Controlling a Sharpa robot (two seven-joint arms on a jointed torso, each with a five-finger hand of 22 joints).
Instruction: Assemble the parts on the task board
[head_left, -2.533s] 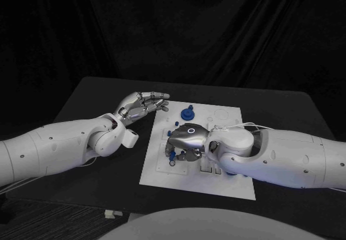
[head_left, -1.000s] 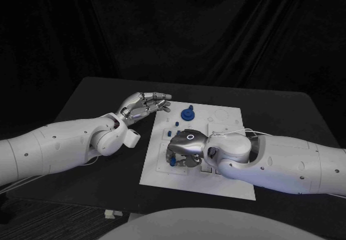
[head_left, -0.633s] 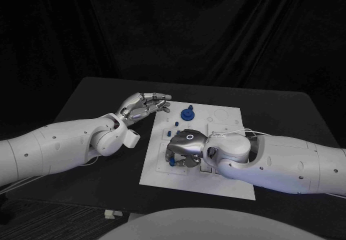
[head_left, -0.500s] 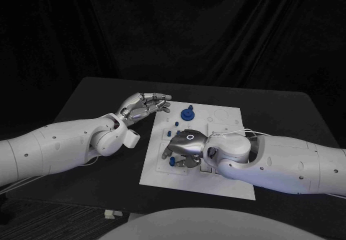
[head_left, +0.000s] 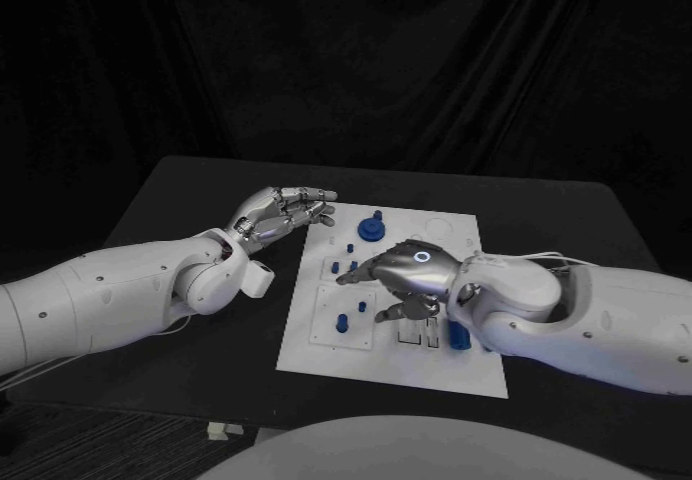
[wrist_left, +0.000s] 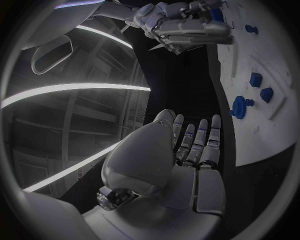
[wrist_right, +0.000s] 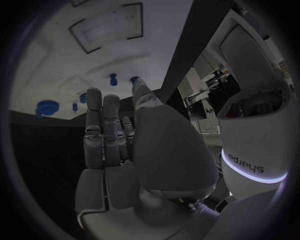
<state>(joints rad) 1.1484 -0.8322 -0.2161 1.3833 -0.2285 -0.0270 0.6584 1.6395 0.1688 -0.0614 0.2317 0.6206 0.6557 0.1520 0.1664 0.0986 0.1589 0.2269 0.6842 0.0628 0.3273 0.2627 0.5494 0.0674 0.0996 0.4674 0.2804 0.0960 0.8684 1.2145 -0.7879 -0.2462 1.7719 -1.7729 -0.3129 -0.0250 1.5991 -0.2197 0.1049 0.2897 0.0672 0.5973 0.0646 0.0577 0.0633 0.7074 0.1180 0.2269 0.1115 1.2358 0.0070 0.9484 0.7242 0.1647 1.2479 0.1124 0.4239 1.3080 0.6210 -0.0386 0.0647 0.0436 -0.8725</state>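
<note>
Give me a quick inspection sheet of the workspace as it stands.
Surface: black table, bare around the board.
Job's things: white task board; round blue part at its far end; small blue parts near its left edge.
Clutter: nothing seen.
Hands: left robot hand empty at the board's far left corner, fingers bent; right robot hand above the board's middle, holding nothing visible.
Cables: thin white cable on the right arm.
Surroundings: dark curtain.

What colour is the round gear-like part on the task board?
Blue; the gear-like part shows best in the head view.
</note>
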